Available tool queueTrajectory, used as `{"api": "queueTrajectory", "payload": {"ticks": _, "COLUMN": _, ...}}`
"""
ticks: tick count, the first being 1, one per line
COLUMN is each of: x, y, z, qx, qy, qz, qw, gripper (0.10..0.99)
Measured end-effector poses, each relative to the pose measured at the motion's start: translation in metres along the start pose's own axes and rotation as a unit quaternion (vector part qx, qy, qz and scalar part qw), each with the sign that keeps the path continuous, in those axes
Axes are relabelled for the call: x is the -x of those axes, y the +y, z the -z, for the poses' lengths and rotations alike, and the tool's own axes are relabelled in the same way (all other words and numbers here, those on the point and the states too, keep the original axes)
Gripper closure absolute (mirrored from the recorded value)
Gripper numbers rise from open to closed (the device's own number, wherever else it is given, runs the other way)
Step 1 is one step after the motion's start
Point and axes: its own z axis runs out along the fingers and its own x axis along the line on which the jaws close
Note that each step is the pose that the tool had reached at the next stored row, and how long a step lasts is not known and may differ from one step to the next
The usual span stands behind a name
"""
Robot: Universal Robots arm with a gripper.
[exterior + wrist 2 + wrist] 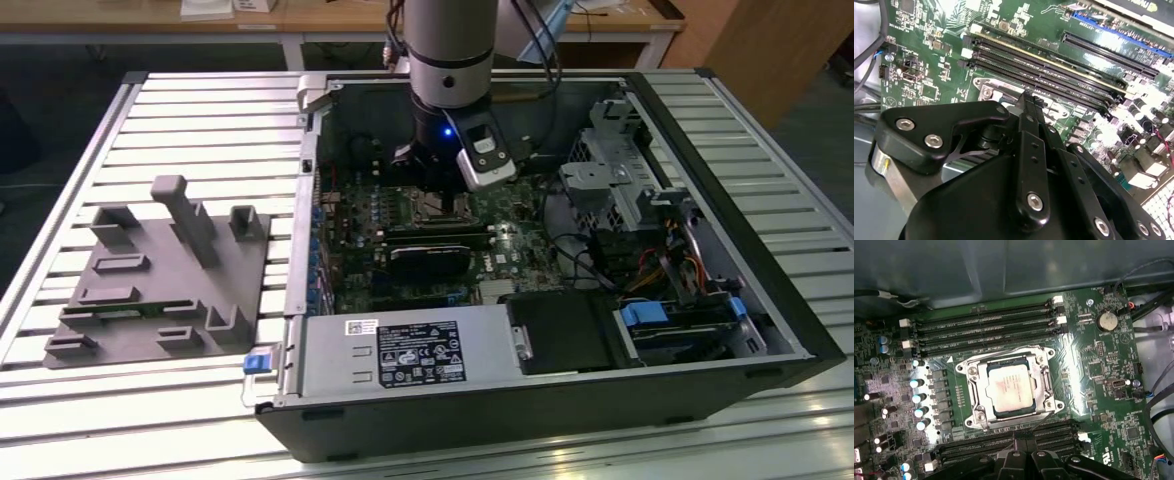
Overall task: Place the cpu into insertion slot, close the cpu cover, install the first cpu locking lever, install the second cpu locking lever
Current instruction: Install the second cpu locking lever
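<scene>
Slatted metal bench (160, 110) under everything, and on it an open computer case (747, 330) lying on its side, with a grey moulded fixture tray (160, 280) well apart on the exterior view's left.

Progress check: in the first wrist view the cpu (1009, 390) sits flat in its socket in the middle of the green motherboard (1104, 380), silver top facing up. So the placing looks done. The cpu cover (1046, 382) appears to be down around it, its silvery frame bordering the chip with the window showing the metal top. Thin wire levers run along the frame edges, but I cannot tell whether either is hooked under its catch, so I judge the locking steps open or unconfirmed.

Now the arm (451, 50): it comes down near-vertical from the far side into the case, wrist low over the board, blue light glowing on it. The pincer (1021, 457) hangs just beside the socket's edge, by the memory slots (984, 325) on that side. Its black linkages crowd the second wrist view, fingertips meeting in a narrow point (1026, 102); it looks drawn together and holds nothing I can make out.
</scene>
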Motion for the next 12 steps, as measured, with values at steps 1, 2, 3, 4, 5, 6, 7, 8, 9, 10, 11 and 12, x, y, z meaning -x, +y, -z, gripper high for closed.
{"api": "queueTrajectory", "payload": {"ticks": 1, "x": -0.0002, "y": -0.0007, "z": -0.0007, "qx": 0.0, "qy": 0.0, "qz": 0.0, "qw": 1.0, "gripper": 0.98}}
{"api": "queueTrajectory", "payload": {"ticks": 2, "x": -0.0007, "y": -0.0013, "z": -0.0015, "qx": 0.0001, "qy": -0.0001, "qz": 0.0, "qw": 1.0, "gripper": 0.98}}
{"api": "queueTrajectory", "payload": {"ticks": 3, "x": -0.0015, "y": -0.002, "z": -0.0023, "qx": 0.0002, "qy": 0.0, "qz": 0.0, "qw": 1.0, "gripper": 0.98}}
{"api": "queueTrajectory", "payload": {"ticks": 4, "x": -0.0024, "y": -0.0027, "z": -0.0031, "qx": 0.0003, "qy": 0.0, "qz": 0.0, "qw": 1.0, "gripper": 0.98}}
{"api": "queueTrajectory", "payload": {"ticks": 5, "x": -0.0033, "y": -0.0035, "z": -0.0039, "qx": 0.0005, "qy": 0.0001, "qz": 0.0, "qw": 1.0, "gripper": 0.98}}
{"api": "queueTrajectory", "payload": {"ticks": 6, "x": -0.0045, "y": -0.0043, "z": -0.0045, "qx": 0.0009, "qy": 0.0002, "qz": 0.0, "qw": 1.0, "gripper": 0.98}}
{"api": "queueTrajectory", "payload": {"ticks": 7, "x": -0.006, "y": -0.0051, "z": -0.0052, "qx": 0.0013, "qy": 0.0003, "qz": 0.0, "qw": 1.0, "gripper": 0.98}}
{"api": "queueTrajectory", "payload": {"ticks": 8, "x": -0.0109, "y": -0.0076, "z": -0.0073, "qx": 0.0029, "qy": 0.0006, "qz": 0.0, "qw": 1.0, "gripper": 0.98}}
{"api": "queueTrajectory", "payload": {"ticks": 9, "x": -0.012, "y": -0.0082, "z": -0.0078, "qx": 0.0035, "qy": 0.0007, "qz": 0.0, "qw": 1.0, "gripper": 0.98}}
{"api": "queueTrajectory", "payload": {"ticks": 10, "x": -0.0128, "y": -0.0089, "z": -0.0084, "qx": 0.0045, "qy": 0.0009, "qz": 0.0, "qw": 1.0, "gripper": 0.98}}
{"api": "queueTrajectory", "payload": {"ticks": 11, "x": -0.0135, "y": -0.0097, "z": -0.0089, "qx": 0.0058, "qy": 0.0012, "qz": 0.0, "qw": 1.0, "gripper": 0.98}}
{"api": "queueTrajectory", "payload": {"ticks": 12, "x": -0.0143, "y": -0.0107, "z": -0.0095, "qx": 0.0076, "qy": 0.0015, "qz": -0.001, "qw": 1.0, "gripper": 0.98}}
